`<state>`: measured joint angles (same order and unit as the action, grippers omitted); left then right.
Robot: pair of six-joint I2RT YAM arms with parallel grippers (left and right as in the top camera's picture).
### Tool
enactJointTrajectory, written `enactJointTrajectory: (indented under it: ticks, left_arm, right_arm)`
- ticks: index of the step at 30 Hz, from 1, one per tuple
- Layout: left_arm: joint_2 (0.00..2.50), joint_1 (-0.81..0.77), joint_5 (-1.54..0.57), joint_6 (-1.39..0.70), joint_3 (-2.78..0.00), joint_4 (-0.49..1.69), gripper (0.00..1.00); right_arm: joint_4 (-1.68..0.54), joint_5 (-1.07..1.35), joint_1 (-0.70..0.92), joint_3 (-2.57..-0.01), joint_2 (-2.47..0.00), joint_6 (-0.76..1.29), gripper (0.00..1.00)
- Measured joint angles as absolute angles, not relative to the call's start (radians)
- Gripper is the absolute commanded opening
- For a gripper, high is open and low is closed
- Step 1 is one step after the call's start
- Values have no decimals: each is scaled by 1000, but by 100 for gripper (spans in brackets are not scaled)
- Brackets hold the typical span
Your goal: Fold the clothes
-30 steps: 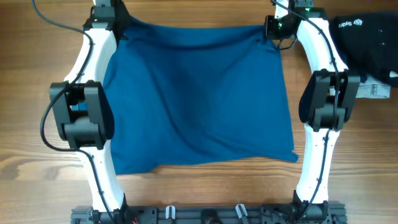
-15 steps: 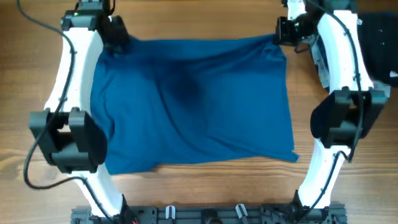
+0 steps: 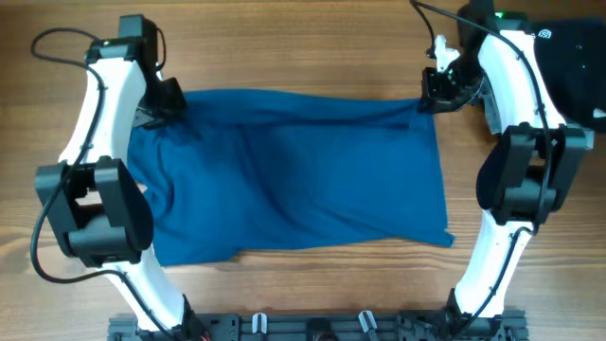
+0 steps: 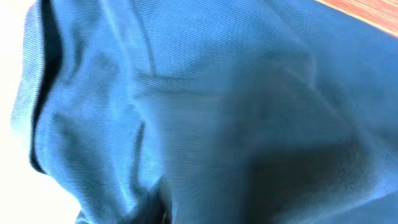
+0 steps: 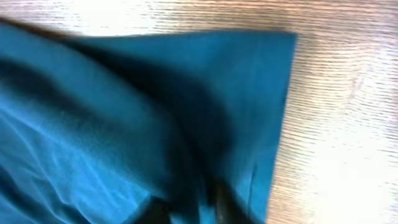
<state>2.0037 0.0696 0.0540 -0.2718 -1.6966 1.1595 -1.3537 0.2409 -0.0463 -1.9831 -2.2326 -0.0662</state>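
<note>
The clothes (image 3: 303,180) lay spread; left gripper (image 3: 169,102) was releasing their 10 o'clock corner, right gripper (image 3: 431,95) the 2 o'clock corner.

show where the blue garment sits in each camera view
overhead: blue garment spread across mid-table.
left wrist: blue garment fills nearly the whole frame.
right wrist: blue garment covers left and centre, corner upper right.
shared landmark: wooden table bordering the cloth.

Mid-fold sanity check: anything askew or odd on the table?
Nothing damaged. The garment is wrinkled and bunched along its left side beside the left arm, and its near-right corner juts past the near hem.
</note>
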Motion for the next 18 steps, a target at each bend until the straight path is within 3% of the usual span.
enactJointTrajectory:
  ticks: [1, 3, 8, 10, 18]
  left_arm:
    - [2004, 83, 55, -270, -1697, 1160, 100]
    - [2004, 100, 55, -270, -1697, 1161, 100]
    - [2004, 125, 62, -271, -1716, 1174, 100]
    - [1987, 140, 59, -271, -1752, 1188, 100]
    - [1533, 150, -44, -321, -1784, 1372, 100]
  right_arm:
    - [-1359, 238, -52, -1983, -2233, -72, 77]
    - [-1380, 234, -59, -1983, -2233, -72, 82]
    - [-1462, 247, -93, -2049, -2233, -73, 81]
    - [-1497, 268, -120, -2119, -2215, -73, 74]
    - [-1605, 277, -142, -2143, -1799, 6, 70]
